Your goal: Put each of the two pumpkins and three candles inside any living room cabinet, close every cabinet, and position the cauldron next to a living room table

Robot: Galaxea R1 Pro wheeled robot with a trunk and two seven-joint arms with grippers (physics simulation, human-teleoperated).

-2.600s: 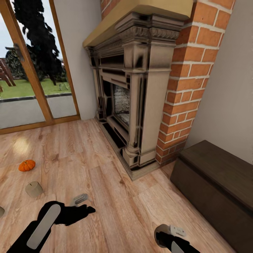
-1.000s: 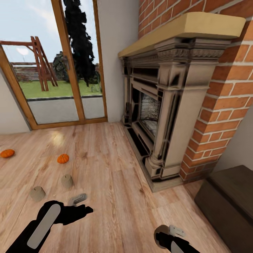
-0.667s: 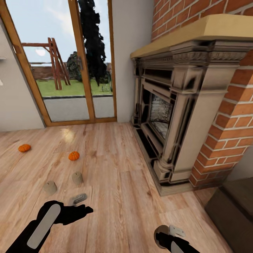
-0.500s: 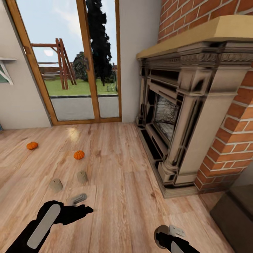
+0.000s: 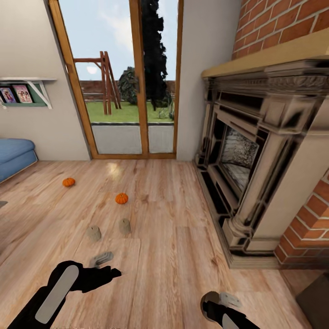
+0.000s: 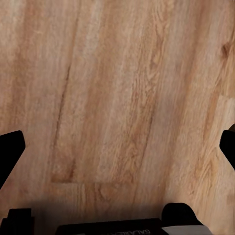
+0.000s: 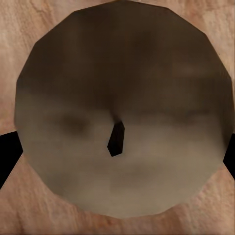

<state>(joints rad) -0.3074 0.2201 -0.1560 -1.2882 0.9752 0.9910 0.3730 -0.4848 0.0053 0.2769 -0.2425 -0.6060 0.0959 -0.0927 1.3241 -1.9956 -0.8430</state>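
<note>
From the head camera I have the wood floor (image 5: 164, 219) running up to the brick fireplace (image 5: 256, 151) on my right and the glazed patio door (image 5: 123, 82) straight ahead. A blue sofa edge (image 5: 13, 155) sits at far left under a small wall shelf (image 5: 25, 89). In the bottom right corner I catch a dark brown corner of the cabinet (image 5: 317, 304).

Out on the open floor I count 2 pumpkins: 1 (image 5: 69, 182) further off to the left, the other (image 5: 121, 198) nearer and more central, well apart from each other. Closer to me stand 2 candles, 1 (image 5: 93, 233) on the left and 1 (image 5: 124, 225) just beside it on the right, both upright and not touching.

My left gripper (image 5: 101, 260) hovers over bare floor, short of those 2 candles; through its wrist camera the fingertips (image 6: 11, 152) sit at opposite edges of the picture with only planks between them, so the claw is released.

My right gripper (image 5: 224, 299) is low at the bottom edge. Its wrist camera looks straight down onto the flat top of a third candle (image 7: 122, 112), dark wick in the middle, with black fingertips (image 7: 7, 156) tight against both sides: grasping it.
</note>
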